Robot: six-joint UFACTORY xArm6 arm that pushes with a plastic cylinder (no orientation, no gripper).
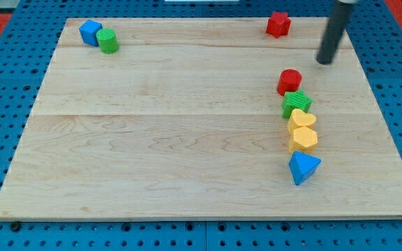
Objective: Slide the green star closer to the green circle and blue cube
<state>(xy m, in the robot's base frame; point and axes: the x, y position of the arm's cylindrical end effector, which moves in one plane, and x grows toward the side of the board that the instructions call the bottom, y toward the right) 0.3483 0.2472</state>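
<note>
— Is the green star [296, 104] getting anywhere near its partners?

— Not that I'm seeing. It's sitting over by the worktop's [187, 153] right edge, wedged into a column of blocks: the red cylinder [289, 81] is touching it on the far side, and a yellow heart [301, 119] is pressing against it on the near side. Below that, a yellow hexagon-like block [303, 138] and a blue triangle [303, 167] are trailing toward the near right corner.

— And the green circle [107, 40] and blue cube [90, 32]?

— They're sitting together, touching, up in the far left corner. So nearly the whole worktop is lying between them and the star.

— What's the end effector doing?

— It's only a rod, so nothing is being gripped. My tip [324, 61] is hovering near the right edge, beyond the red cylinder, apart from every block. A red star [278, 24] is resting at the far edge.

— So what's left?

— Practically everything, I'm judging: the whole push leftward is waiting.
</note>
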